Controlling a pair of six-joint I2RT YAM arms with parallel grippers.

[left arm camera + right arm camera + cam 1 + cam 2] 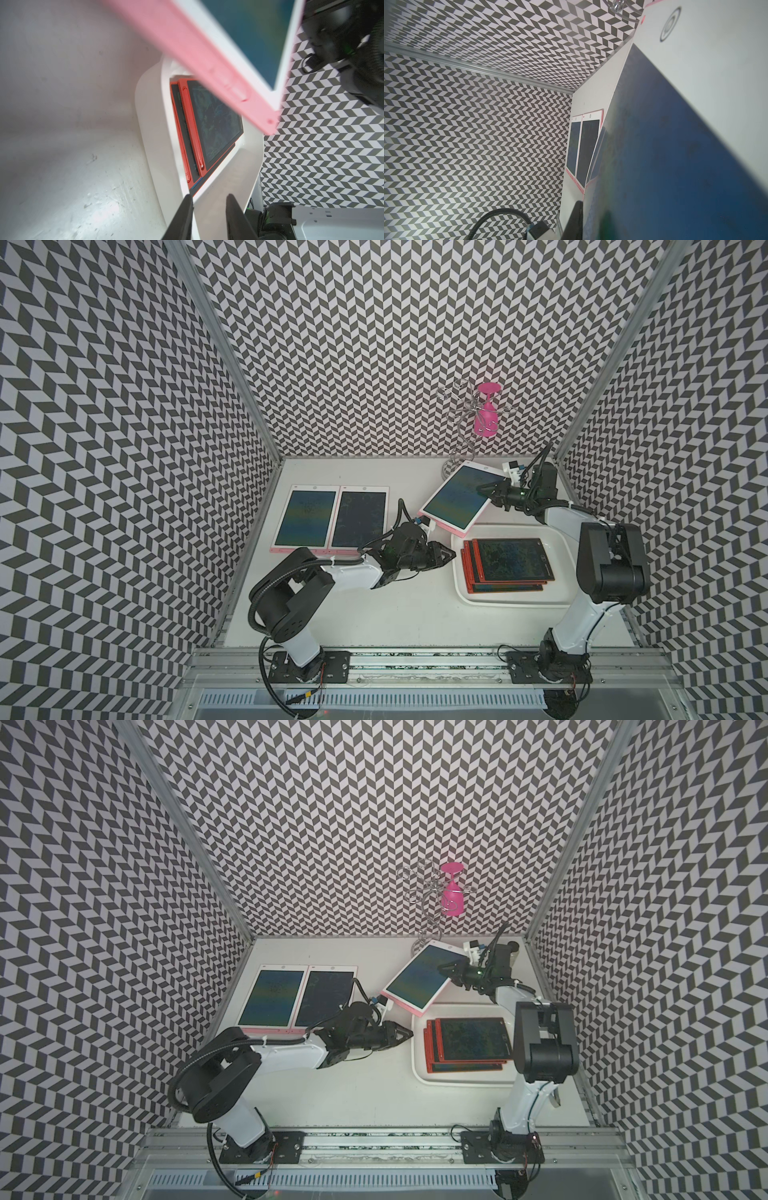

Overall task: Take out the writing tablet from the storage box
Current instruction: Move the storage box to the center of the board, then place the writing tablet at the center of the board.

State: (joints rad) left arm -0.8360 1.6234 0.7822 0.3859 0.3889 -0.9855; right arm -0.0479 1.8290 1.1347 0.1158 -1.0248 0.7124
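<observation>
At the front of the cell, a ribbed aluminium rail (415,659) carries two white-and-black arms over a matte white table (374,614), its surface scuffed and pitted in the left wrist view. The left gripper (449,556) (208,198), black with tapered, wedge-shaped fingers, points at the rim of the storage box (511,603) (457,1080) (149,128). Its jaws stand a narrow gap apart with nothing between them, and whether the tips touch the rim cannot be told. The storage box, a shallow white plastic tray with rounded corners and a smooth raised lip, sits on the right arm's side of the table. It holds a loosely fanned stack of thin red-framed tablets (511,564) (471,1040) (216,120) with dark, scribbled screens. A slim red stylus lies along the top one's edge. Just beyond, the right gripper (486,490) is clamped on one long edge of a larger writing tablet (455,499) (417,979) (197,52) (675,145) with a white bezel, pink shell and glossy blue-green screen. The writing tablet is aloft, tilted and out of the box, its lowest corner above the tray's far left corner in both top views. On the left arm's side, two matching pink-rimmed tablets (332,518) lie flat on the table, long edges touching. At the back stands a coiled wire rack (451,464) with a glossy pink plastic goblet (486,414) hanging upside down from it. Black-and-white chevron walls (374,344) rise behind.
</observation>
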